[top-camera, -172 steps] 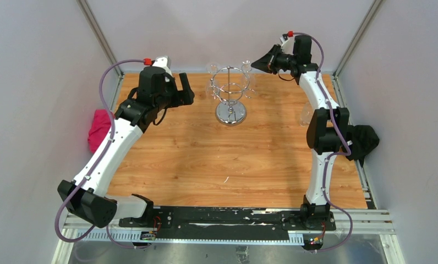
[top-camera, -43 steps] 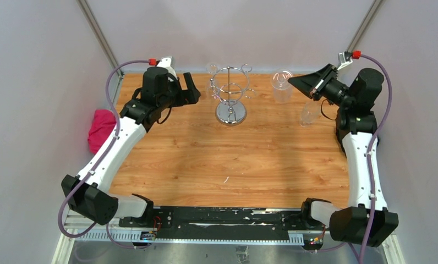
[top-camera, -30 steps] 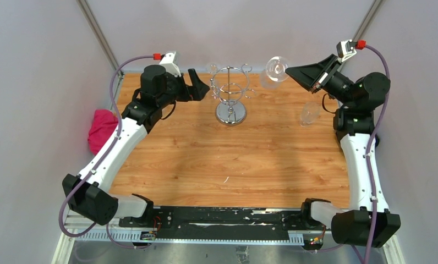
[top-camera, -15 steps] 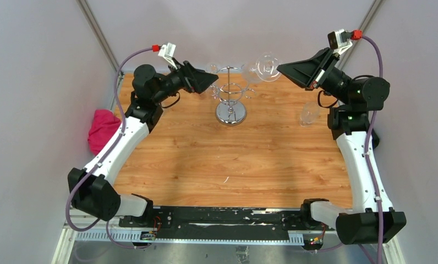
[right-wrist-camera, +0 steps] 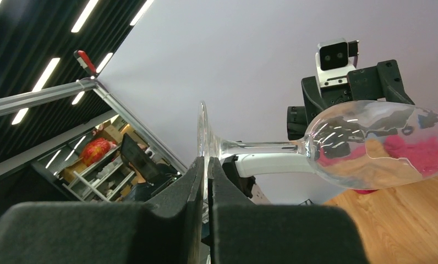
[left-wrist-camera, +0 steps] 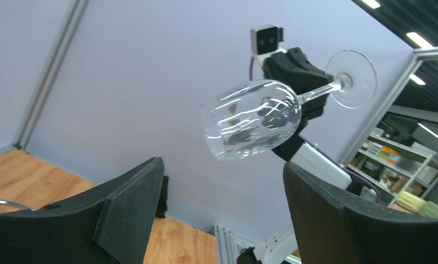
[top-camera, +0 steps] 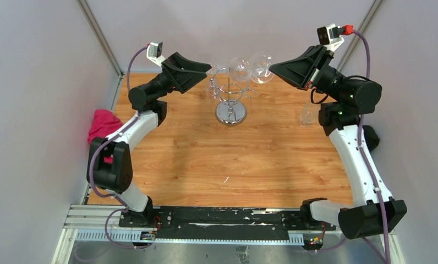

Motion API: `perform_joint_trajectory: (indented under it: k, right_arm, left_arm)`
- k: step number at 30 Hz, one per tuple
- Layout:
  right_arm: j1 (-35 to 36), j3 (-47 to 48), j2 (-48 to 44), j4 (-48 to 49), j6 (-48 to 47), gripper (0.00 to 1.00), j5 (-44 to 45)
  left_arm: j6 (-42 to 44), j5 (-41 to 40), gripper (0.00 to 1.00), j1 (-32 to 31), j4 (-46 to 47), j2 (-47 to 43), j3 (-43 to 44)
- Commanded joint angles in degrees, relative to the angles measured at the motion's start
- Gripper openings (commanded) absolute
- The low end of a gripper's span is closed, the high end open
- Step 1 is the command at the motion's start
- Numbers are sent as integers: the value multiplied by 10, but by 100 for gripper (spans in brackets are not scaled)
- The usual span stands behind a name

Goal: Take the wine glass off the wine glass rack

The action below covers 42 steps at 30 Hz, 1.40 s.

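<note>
Both arms have climbed since half a second ago: the left fingers (top-camera: 204, 71) have swung up and in toward the top of the rack (top-camera: 231, 104), and the right fingers (top-camera: 273, 67) have carried the wine glass (top-camera: 240, 68) further left, so the two sets of fingers now face each other across it. At the far left a pink cloth (top-camera: 100, 127) lies at the edge of the wooden tabletop (top-camera: 217, 165). The left fingers stand wide apart and hold nothing; in the left wrist view the bowl of the glass hangs in the air beyond the gap between them, touching neither. The rack stands upright at the back middle of the tabletop, its round mirrored base flat on the wood and its ring of hooks just right of the left fingers' tips. The wine glass is off the rack, held up in the air and lying almost on its side, its open mouth toward the left fingers and its foot toward the right. The right fingers are pressed together on the rim of that foot, which the right wrist view shows edge-on between them, with stem and bowl reaching away from them. Further right a second glass (top-camera: 308, 114) sits on the tabletop, well apart from the rack
</note>
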Motion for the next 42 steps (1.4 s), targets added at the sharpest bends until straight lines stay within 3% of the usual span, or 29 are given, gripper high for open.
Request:
perform_joint_trajectory:
  k: [1,11,17,24,36,42]
  right_arm:
    - [36,23,14,98,23,0,23]
    - [85,40,80,223,79,0,51]
    - [91,38,81,226,73,0,50]
    - [100,22,106,324,113,0,75]
    - [116,11,128,343,111,0,76]
    - [131,7,154,404,144,0,88]
  left_arm:
    - [-53,32,84,0,115,-17,2]
    - [-55,30,85,1,115,-9,-18]
    - [-61,24,85,1,116,-8,-18]
    - [-76,14,85,0,115,-49,-12]
    - [-84,18,85,0,115,-110,-26]
    - [-90,19,85,0,115,-135,-33]
